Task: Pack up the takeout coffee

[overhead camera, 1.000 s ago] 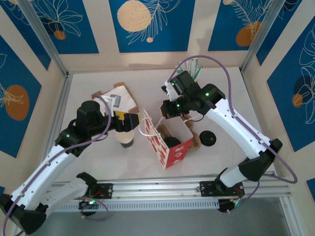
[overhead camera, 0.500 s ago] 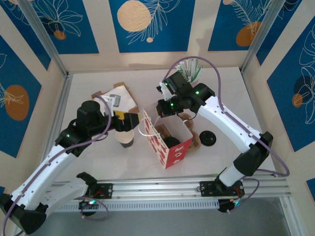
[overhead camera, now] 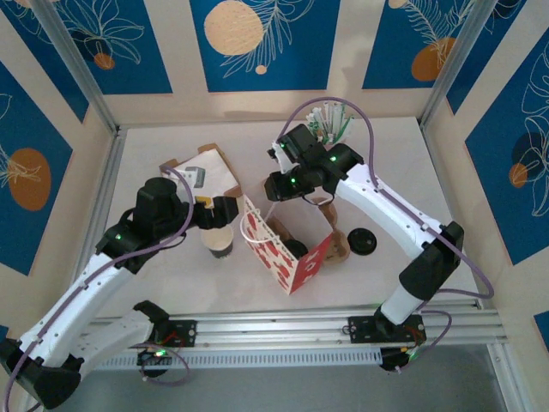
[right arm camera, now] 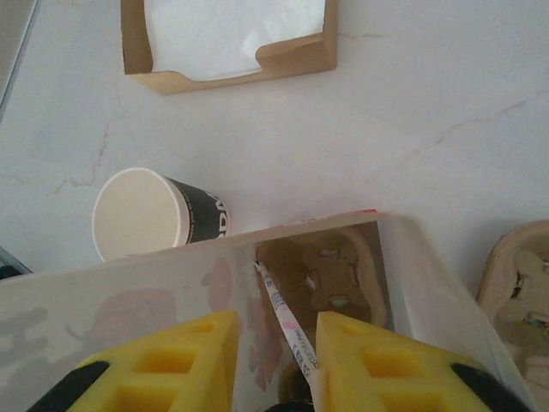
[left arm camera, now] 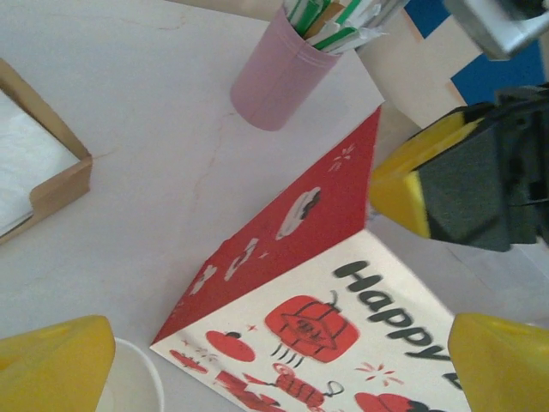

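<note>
Right hand point(right arm camera: 274, 330) shifted left, slightly parted, straw point(right arm camera: 273, 296) loose between | left hand point(overhead camera: 225, 211) wide, empty | bag point(overhead camera: 296, 266) interior part-hidden

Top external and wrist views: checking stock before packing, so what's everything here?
Gift bag: one, red and white, table centre.
Coffee cups: two, one black and cream, left of bag, one with black lid, inside bag.
Napkin tray: one, brown cardboard, beyond cup.
Straw holder: one, pink, far side.
Cup carriers: two, brown pulp, one inside bag, one right of it.
Loose lid: one, black, right of bag.
Wrapped straw: one, white, in bag.
Left gripper: one, yellow pads, near cup.
Right gripper: one, yellow pads, over bag.
</note>
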Available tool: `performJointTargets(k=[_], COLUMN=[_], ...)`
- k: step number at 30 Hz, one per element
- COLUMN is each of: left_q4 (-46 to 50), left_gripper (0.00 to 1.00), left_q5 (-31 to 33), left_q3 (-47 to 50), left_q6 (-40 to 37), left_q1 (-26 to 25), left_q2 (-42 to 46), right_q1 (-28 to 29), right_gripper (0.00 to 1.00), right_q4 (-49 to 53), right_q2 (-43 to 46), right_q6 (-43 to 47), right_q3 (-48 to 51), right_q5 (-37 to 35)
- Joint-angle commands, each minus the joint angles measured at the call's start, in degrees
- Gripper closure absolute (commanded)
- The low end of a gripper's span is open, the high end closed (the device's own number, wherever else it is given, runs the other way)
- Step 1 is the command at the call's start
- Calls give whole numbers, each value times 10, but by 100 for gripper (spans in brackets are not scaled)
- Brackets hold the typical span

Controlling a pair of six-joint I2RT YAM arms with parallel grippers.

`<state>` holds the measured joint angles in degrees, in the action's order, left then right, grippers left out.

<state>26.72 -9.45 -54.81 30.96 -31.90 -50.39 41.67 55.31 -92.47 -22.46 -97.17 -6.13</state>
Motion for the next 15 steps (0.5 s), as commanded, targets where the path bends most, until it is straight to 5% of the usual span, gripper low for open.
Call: performJointTargets(k=[1,15], left_q4=[11,53], left_gripper=[0,0], left_q5=[27,92], left_q3=[-19,-55], left_q6=[-8,-2], left_q1=[-4,2], left_q2=[0,-31], right_q1=[-3,-22], right_gripper=[67,56], right_q4=[10,9], right_q2=[30,41], right_q6=[13,24], right_q3=[-24,-90], right_q5=[-10,2])
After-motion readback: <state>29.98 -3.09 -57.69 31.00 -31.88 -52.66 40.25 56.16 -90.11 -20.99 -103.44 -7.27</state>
